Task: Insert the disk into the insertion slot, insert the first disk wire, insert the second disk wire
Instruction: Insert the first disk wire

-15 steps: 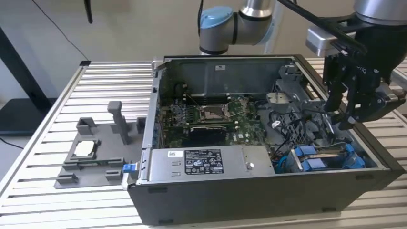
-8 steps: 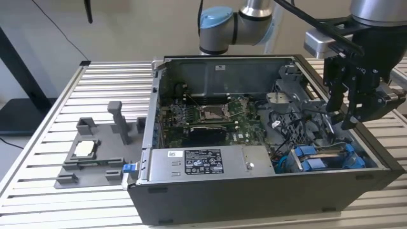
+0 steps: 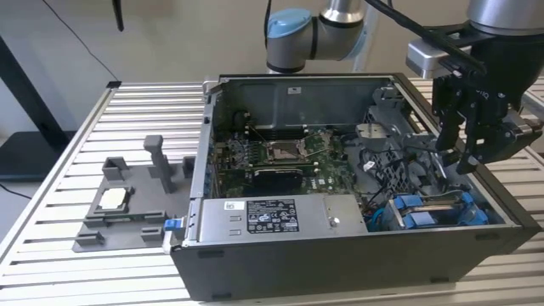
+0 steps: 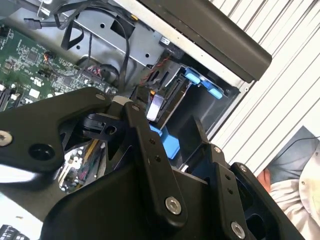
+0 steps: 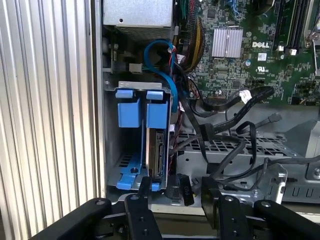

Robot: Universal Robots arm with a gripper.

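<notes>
Disk (image 5: 159, 155): rigid metal in a blue plastic frame, probably dense for its size and smooth on the faces, with a bare connector edge likely easy to harm. Best taken by the blue frame's sides or top tab, never by the connector. Standing on edge inside the slot (image 5: 111, 145), beside an empty-looking blue frame, connector edge turned up toward the claw. In the exterior view, down at the lower right, in the near corner of the open case (image 3: 340, 255) on the slatted counter (image 3: 136, 108).

Claw (image 3: 460, 160): poised over that corner, higher in the frame than the disk and apart from it, jaws parted, apparently clamping nothing. Between the fingers (image 5: 145, 200) in the first wrist view, a black plug (image 5: 183, 190) on a limp wire, just beside the disk's connector. Contact with either finger impossible to tell.
</notes>
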